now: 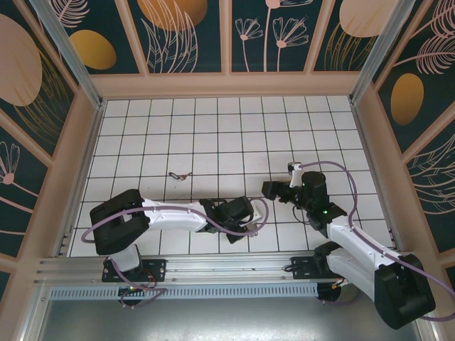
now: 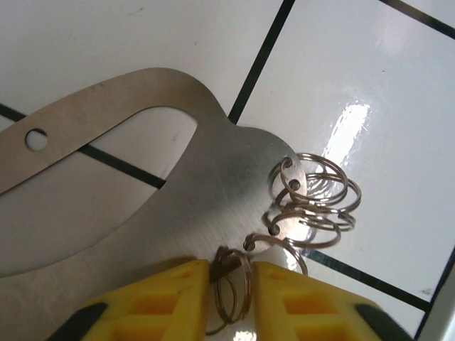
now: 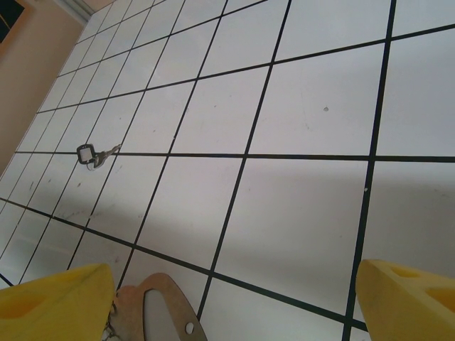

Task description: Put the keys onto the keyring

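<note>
1. Brushed grey metal, flat, with a big oval cutout: that's your keyring (image 2: pixel 213 206) in the left wrist view. A bunch of thin split rings (image 2: pixel 320 199) hangs through little holes along its edge.
2. It's lying flat on the white tiled floor (image 1: pixel 213 128), near the front edge, between the two arms.
3. Your left gripper (image 2: pixel 231 298) is right on top of it. The yellow pads are closing on either side of one small ring (image 2: pixel 231 280), so I'd call that not yet pinched.
4. Your right gripper (image 3: pixel 231 295) hangs just beside the keyring, jaws spread wide and holding nothing.
5. The one key (image 1: pixel 179 175) I can make out lies on a tile further back and to the left, well apart from both grippers.
6. Progress-wise I'd say you're early. No key is on any ring, so fetching and threading are all left to do.
</note>
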